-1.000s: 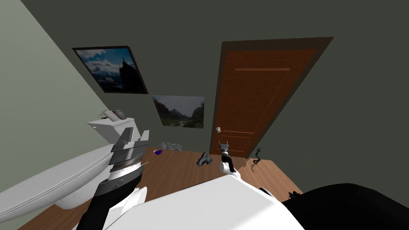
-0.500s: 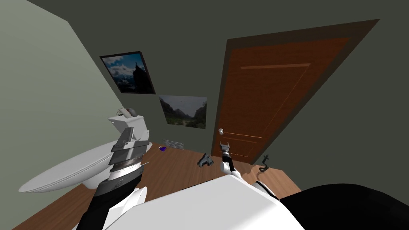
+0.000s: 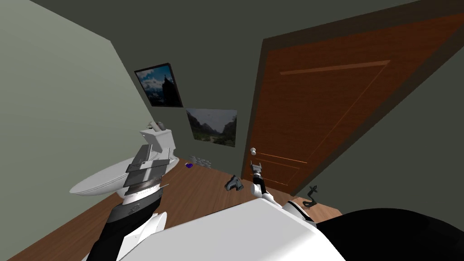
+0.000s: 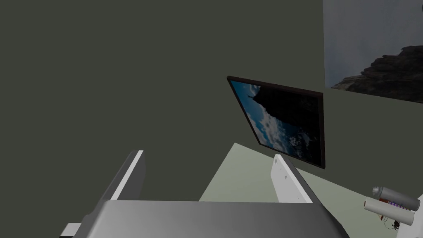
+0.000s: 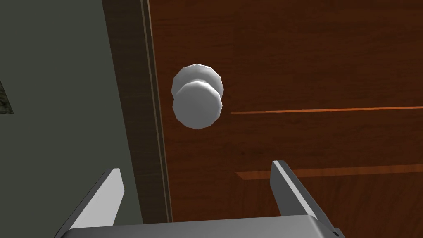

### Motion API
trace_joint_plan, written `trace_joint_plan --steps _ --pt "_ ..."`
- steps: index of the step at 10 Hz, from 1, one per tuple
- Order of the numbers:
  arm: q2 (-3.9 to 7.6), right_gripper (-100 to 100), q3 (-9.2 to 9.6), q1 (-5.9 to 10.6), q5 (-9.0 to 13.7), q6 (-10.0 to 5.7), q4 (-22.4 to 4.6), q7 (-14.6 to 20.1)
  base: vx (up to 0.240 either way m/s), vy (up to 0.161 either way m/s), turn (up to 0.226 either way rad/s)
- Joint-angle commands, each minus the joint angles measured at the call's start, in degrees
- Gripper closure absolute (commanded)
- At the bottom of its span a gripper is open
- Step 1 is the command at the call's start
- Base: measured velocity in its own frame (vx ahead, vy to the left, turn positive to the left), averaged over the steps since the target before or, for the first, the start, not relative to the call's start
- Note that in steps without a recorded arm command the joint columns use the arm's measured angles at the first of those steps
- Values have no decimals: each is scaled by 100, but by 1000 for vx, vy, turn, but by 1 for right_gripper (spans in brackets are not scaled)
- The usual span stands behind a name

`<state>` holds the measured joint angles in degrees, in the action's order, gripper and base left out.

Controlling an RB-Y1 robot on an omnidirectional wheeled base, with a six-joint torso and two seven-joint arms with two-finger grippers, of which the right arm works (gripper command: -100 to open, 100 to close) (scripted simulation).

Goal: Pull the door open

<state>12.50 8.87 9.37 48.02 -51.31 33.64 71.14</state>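
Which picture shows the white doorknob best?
Right wrist view: the doorknob looms large ahead of the open right tool. Head view shows it as a tiny dot; left wrist view faces away.

Whole head view shifts: my base closes on the door (image 3: 326,118), which now looms larger and runs off to the right. The toilet (image 3: 113,179) and the two wall pictures (image 3: 159,85) slide toward centre. The door knob (image 3: 253,151) now sits more squarely above the right gripper (image 3: 256,165), with a smaller gap than a second ago.
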Motion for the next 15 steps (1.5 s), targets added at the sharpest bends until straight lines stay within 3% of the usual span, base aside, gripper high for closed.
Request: trace_joint_plan --steps 1,5,9,12,13,15 --pt "18 -100 20 81 62 -36 -178 132 23 -60 111" --pt "72 -100 -210 18 -204 -25 -199 297 -71 85 29" --pt "177 -100 -598 -55 -627 -20 -317 644 -86 165 50" --pt "252 -100 -879 -107 -934 -16 -403 895 -28 112 50" --pt "252 -100 -879 -107 -934 -16 -403 895 -8 61 12" --pt "314 -100 -1109 -150 -1184 -13 -474 1101 5 63 59"
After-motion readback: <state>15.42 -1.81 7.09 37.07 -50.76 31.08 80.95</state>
